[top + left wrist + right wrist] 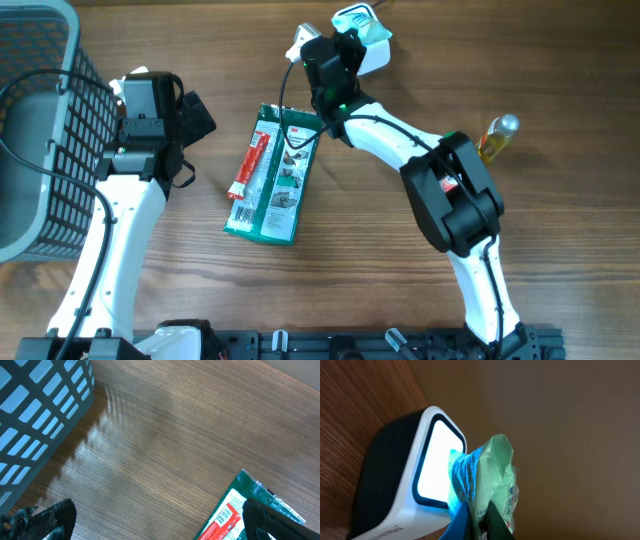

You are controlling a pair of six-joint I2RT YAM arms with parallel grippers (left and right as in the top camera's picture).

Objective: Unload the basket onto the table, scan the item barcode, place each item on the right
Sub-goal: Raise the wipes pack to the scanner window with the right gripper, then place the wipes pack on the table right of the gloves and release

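The item is a pale green plastic packet [496, 471], pinched at its lower edge by my right gripper [481, 519], which is shut on it between a blue pad and a black pad. The packet hangs right in front of the lit window of the white and black barcode scanner [402, 487], touching or nearly touching it. From overhead, the packet [357, 18] and the scanner [378, 58] are at the table's far edge, with the right gripper [345, 42] beside them. My left gripper [160, 521] is open over bare wood with nothing between its fingers [56, 515].
A flat green and red package [273, 176] lies mid-table, its corner [235, 510] under my left gripper's right finger. A grey mesh basket [40, 130] stands at the left. A small yellow bottle [495, 138] lies to the right of the right arm.
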